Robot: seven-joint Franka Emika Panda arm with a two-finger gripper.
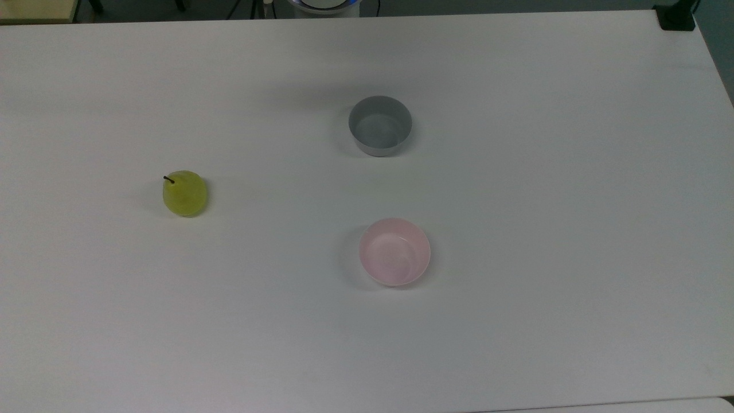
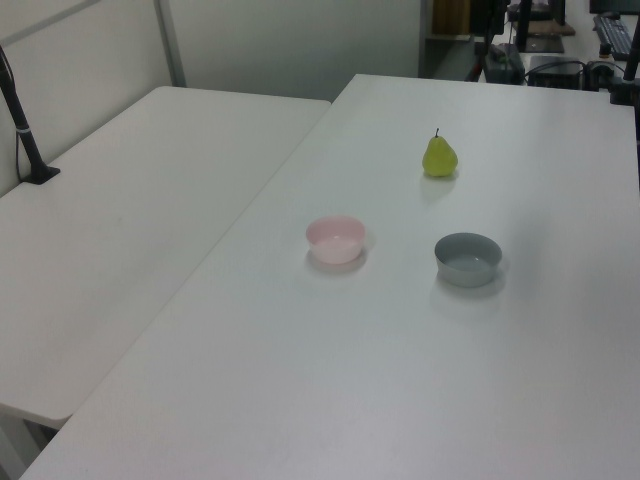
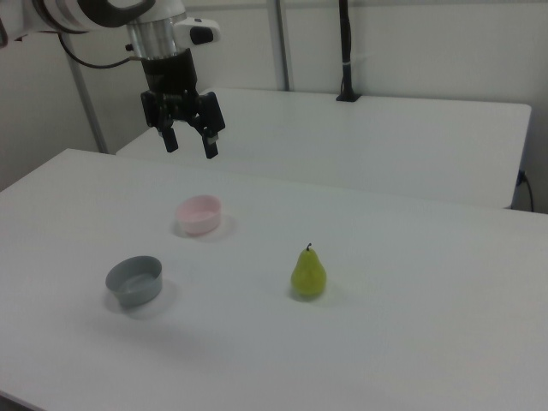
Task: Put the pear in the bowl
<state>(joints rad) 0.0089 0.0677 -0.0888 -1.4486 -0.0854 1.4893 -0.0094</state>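
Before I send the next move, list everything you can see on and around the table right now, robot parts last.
pear: one, yellow-green with a dark stem, upright on the table toward the top view's left, apart from both bowls.
pink bowl: one, pale pink, empty, lower centre of the top view.
grey bowl: one, grey, straight-sided, empty, above the pink bowl in the top view.
table: one, white, bearing all three.
second table: one, white, alongside, at the left view's left.
hand: one, black, open and empty, raised in the air at the right view's upper left.
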